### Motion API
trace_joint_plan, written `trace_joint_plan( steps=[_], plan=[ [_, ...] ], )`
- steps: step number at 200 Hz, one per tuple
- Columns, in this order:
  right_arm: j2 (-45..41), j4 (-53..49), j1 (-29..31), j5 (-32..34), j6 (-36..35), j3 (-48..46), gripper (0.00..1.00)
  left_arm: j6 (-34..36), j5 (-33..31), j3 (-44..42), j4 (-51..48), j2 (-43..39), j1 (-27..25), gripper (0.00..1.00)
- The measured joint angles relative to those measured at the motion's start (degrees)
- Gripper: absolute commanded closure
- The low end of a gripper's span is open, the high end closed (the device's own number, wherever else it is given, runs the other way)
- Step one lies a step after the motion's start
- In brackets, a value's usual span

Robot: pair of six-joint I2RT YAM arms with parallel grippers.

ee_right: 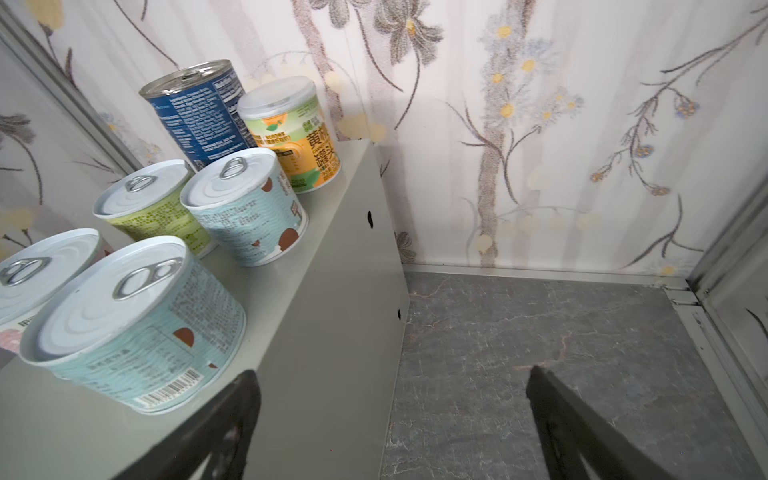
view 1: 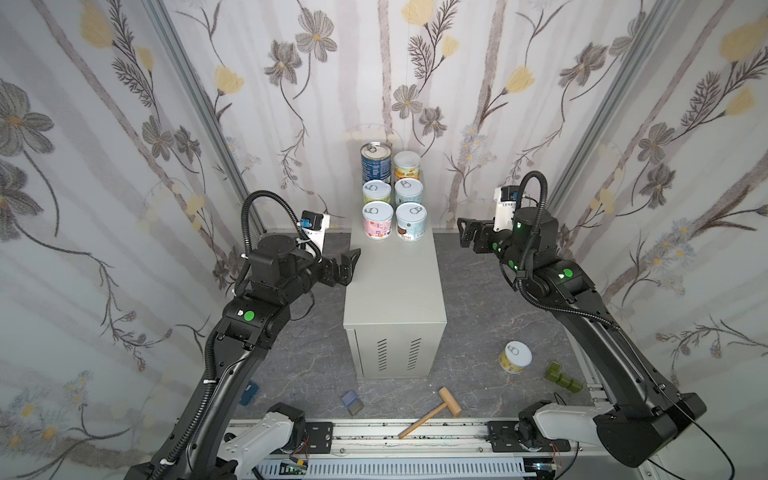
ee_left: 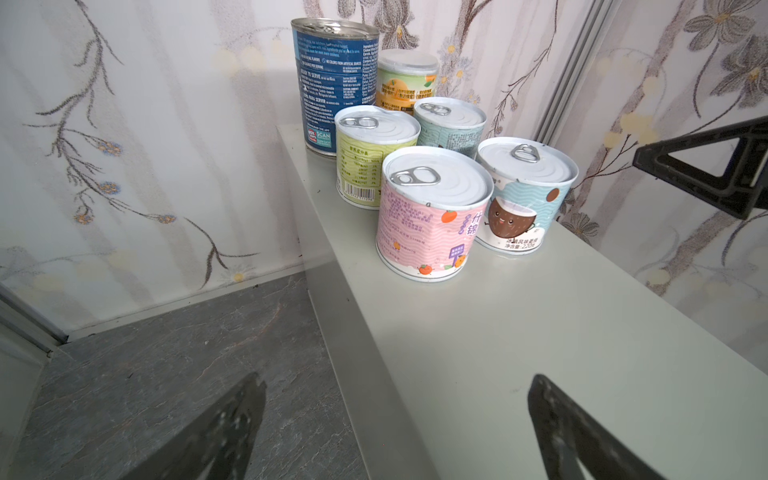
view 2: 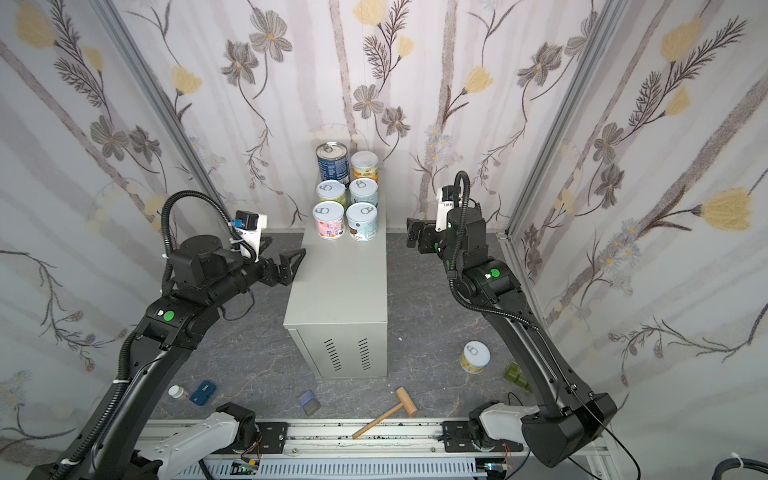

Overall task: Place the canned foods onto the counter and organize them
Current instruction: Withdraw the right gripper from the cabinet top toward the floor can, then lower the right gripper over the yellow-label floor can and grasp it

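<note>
Six cylindrical cans (view 1: 408,191) upright in two columns at far end of flat grey metal surface (view 1: 392,286); tall blue can (view 1: 375,163), bare metal top, at back. Yellow can (view 1: 514,359) on marbled floor (view 1: 469,299). Left jaws and right jaws wide open, empty, flanking surface.

You can read "LISTA PARA SERVIR" on the blue can (ee_left: 328,83), "220g" on the coconut can (ee_left: 519,208), and "黄桃" on the orange can (ee_right: 295,141).

matt painted metal counter (view 1: 392,282), shiny metal top on blue can (view 1: 376,164), wooden mallet (view 1: 422,422).
</note>
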Motion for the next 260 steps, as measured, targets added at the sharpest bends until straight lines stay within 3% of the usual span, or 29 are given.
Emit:
trace_joint_plan(
  steps=[65, 100, 182, 260],
  plan=[
    [-5.2, -11.5, -0.3, 9.6, 12.3, -9.0, 0.0, -1.0, 0.0, -0.1, -2.8, -1.0, 0.0, 0.0],
    [-6.1, -17.2, -3.1, 11.5, 19.7, -15.6, 0.0, -1.6, 0.0, -1.7, -3.0, -3.2, 0.0, 0.0],
    [-7.8, -17.8, -21.1, -1.3, 30.0, -37.4, 0.0, -2.8, 2.0, -3.7, -2.6, -5.0, 0.9, 0.0],
    [-8.7, -16.4, -27.7, -3.5, 33.9, -45.2, 0.0, -4.2, 3.7, -4.3, -1.9, -5.3, 2.0, 0.0]
  ],
)
